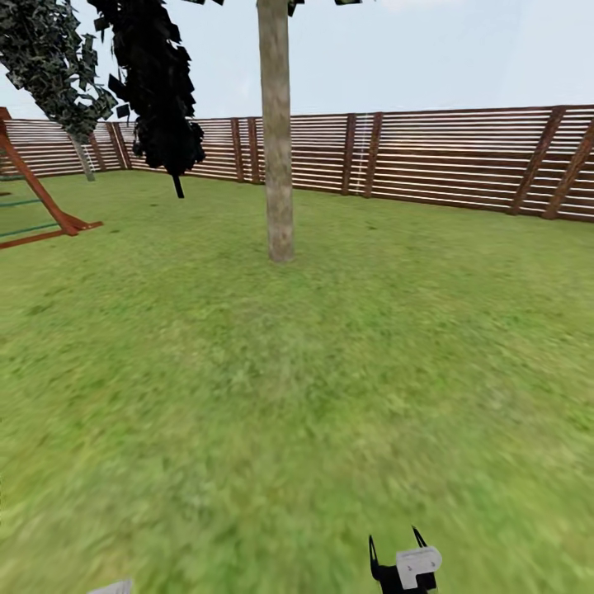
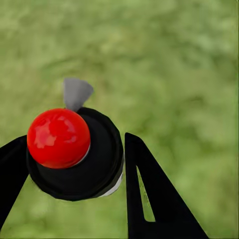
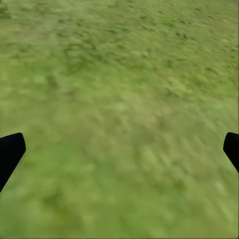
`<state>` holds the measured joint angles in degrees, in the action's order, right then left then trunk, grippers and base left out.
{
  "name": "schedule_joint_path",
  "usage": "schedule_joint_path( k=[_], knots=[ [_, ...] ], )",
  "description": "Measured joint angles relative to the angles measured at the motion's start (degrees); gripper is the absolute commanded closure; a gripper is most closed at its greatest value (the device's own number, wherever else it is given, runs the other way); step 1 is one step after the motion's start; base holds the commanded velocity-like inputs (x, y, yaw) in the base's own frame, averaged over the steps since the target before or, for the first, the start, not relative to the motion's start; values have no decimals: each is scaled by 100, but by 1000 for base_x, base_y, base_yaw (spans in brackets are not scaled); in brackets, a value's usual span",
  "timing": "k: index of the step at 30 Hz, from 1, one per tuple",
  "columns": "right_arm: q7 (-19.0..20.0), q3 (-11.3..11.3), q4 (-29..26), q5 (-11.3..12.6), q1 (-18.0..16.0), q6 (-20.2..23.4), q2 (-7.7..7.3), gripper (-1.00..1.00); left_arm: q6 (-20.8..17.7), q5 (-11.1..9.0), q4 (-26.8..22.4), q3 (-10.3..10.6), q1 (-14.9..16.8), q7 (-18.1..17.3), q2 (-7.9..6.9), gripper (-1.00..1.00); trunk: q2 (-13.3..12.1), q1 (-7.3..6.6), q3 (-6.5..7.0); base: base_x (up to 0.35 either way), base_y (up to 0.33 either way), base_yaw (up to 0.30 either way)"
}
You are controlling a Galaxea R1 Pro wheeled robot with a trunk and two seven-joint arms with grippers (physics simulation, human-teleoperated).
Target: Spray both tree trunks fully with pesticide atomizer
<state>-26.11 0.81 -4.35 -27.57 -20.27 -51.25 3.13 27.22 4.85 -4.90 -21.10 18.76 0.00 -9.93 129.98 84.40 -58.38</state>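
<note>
In the left wrist view, the left gripper holds the pesticide atomizer — a small round black bottle with a glossy red ball tip — between its two black fingers, one pressed against each side of the bottle. A small grey wedge-shaped nozzle juts out past the red tip. Behind it lies blurred green grass.

The right gripper hangs over the lawn with its black fingers spread wide, just their tips at the two edges of the right wrist view and nothing between them.

In the head view, a tall tree with a straight, mottled grey-brown trunk stands ahead on the green lawn, well apart from the robot; its crown is cut off by the picture's top edge. A second leafy tree leans in the far left corner near the reddish-brown horizontal-slat wooden fence, and a narrow near-black tree stands between the two. A red-brown wooden play frame sits at the left edge. At the bottom edge a black gripper part with a pale grey block shows — which arm it belongs to I cannot tell.
</note>
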Motion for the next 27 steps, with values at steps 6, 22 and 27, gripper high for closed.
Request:
schedule_joint_path(
  k=[6,22,27],
  knots=[
    [22,11,8,-25,0,9,-6,-100,0,0,0,0,1,5,0,100,0,0,-4,339,0,8],
    [25,16,119,-26,0,11,-6,-100,2,0,1,0,1,5,0,100,0,0,-4,339,0,0],
    [25,15,122,-25,0,11,-3,-100,0,0,0,0,1,5,0,100,0,0,-4,339,0,0]
  ],
)
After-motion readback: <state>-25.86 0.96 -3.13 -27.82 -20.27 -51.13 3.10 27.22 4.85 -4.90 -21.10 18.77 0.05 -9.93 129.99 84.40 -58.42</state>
